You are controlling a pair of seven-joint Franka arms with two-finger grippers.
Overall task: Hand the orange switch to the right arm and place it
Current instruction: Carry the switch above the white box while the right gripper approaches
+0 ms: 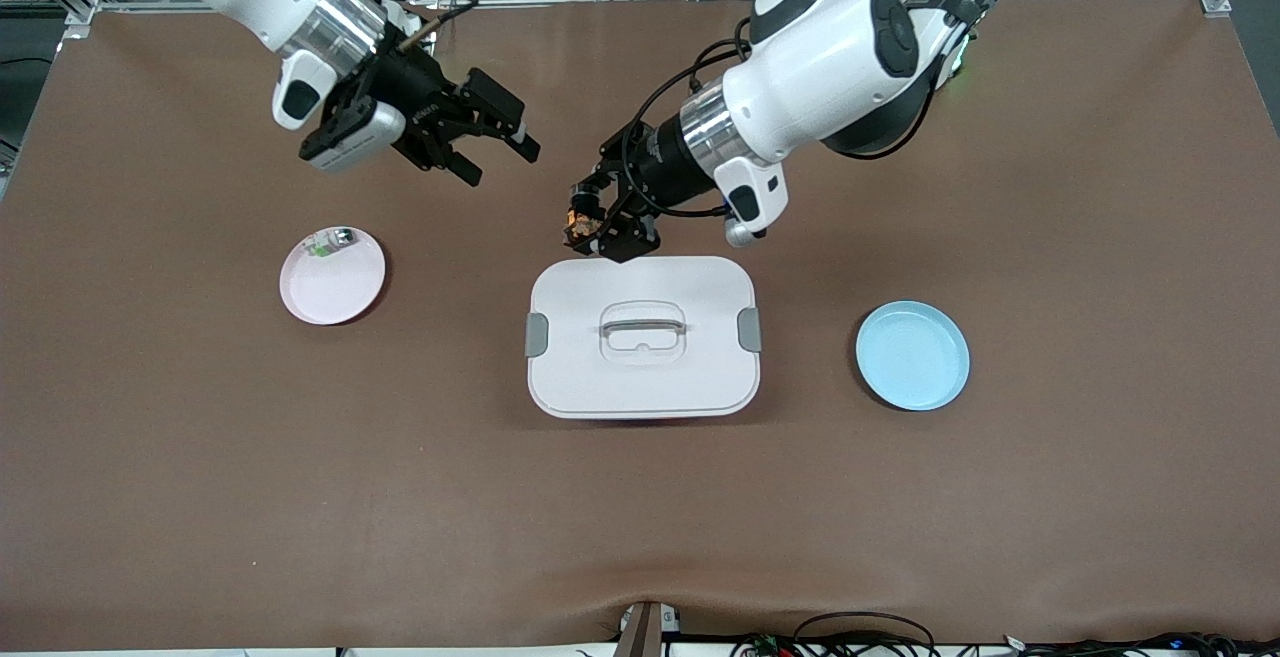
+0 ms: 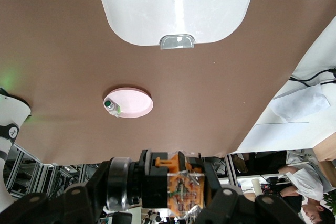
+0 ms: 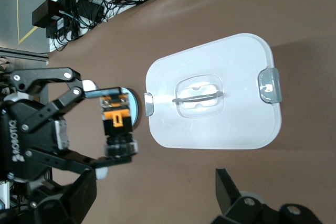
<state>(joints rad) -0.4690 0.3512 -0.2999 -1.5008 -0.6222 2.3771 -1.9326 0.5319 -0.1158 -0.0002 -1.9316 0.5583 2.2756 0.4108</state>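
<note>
The orange switch [image 1: 580, 225] is a small black block with an orange section, and my left gripper [image 1: 592, 229] is shut on it in the air over the white box's edge toward the robots' bases. In the left wrist view the switch [image 2: 176, 182] sits clamped between the fingers of the left gripper [image 2: 173, 190]. My right gripper [image 1: 500, 162] hangs open with nothing in it, over the bare table beside the left gripper. The right wrist view shows the right gripper [image 3: 157, 198] spread wide, with the held switch [image 3: 118, 121] in front of it.
A white lidded box [image 1: 642, 337] with a handle lies mid-table. A pink plate [image 1: 335, 287] toward the right arm's end holds a small whitish-green and silver piece [image 1: 330, 240]. A blue plate [image 1: 912, 355] lies toward the left arm's end. Cables run along the table's near edge.
</note>
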